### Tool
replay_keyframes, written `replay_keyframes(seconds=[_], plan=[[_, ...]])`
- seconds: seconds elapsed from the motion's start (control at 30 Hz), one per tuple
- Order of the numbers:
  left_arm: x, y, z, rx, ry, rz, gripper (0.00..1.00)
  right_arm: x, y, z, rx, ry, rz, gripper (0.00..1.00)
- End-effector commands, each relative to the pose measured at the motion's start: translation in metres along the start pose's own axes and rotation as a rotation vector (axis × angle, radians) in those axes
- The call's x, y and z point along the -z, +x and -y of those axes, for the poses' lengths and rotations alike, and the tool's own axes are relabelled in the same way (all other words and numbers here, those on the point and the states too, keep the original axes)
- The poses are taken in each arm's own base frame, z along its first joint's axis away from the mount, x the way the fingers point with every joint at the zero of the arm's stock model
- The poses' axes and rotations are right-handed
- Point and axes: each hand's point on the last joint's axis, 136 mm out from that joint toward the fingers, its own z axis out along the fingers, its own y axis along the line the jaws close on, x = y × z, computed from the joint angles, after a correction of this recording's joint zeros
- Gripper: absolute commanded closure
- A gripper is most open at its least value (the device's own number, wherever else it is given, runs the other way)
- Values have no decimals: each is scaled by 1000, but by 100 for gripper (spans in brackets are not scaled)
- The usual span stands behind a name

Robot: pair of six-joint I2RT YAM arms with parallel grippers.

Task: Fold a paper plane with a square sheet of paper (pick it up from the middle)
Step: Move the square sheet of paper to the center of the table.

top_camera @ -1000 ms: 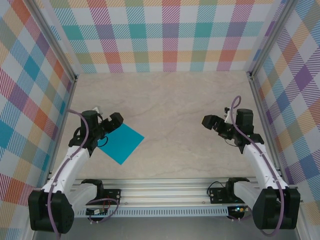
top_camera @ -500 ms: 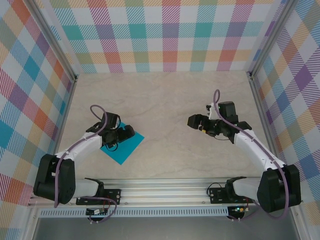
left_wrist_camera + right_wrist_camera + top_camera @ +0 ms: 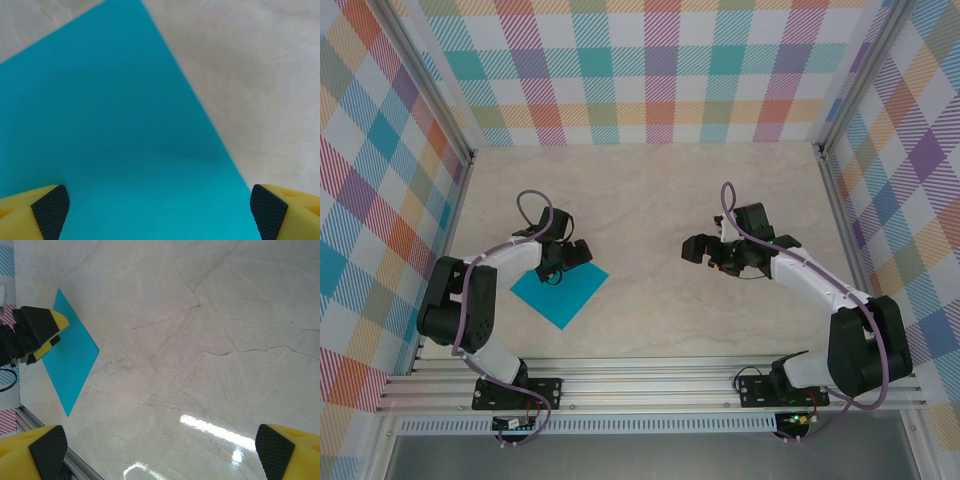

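Observation:
The square sheet of paper (image 3: 560,293) lies flat and unfolded on the table at the left, one corner pointing to the near edge. My left gripper (image 3: 570,255) hovers over the sheet's far corner, open. In the left wrist view the teal sheet (image 3: 115,135) spreads under that gripper (image 3: 159,212), with nothing between its black pads (image 3: 50,210). My right gripper (image 3: 698,250) hangs open over bare table at centre right, well apart from the sheet. The right wrist view looks past its open gripper (image 3: 160,455) to the sheet (image 3: 70,365) and the left gripper (image 3: 40,330). The paper plane is out of view.
The marble-look tabletop (image 3: 650,200) is walled by checked panels at the back (image 3: 650,70) and on both sides. An aluminium rail (image 3: 650,385) runs along the near edge, with both arm bases on it.
The left arm has lowered its gripper over the sheet's far corner. The right gripper has moved left toward the table's middle. Both stayed open; the sheet has not moved.

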Motion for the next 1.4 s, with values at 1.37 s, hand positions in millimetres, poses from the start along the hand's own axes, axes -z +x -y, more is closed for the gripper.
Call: replay_keyframes(seconds=[1.37], plan=[[83, 26, 66, -116, 190, 253, 0, -39, 13, -41, 85, 61, -108, 11]])
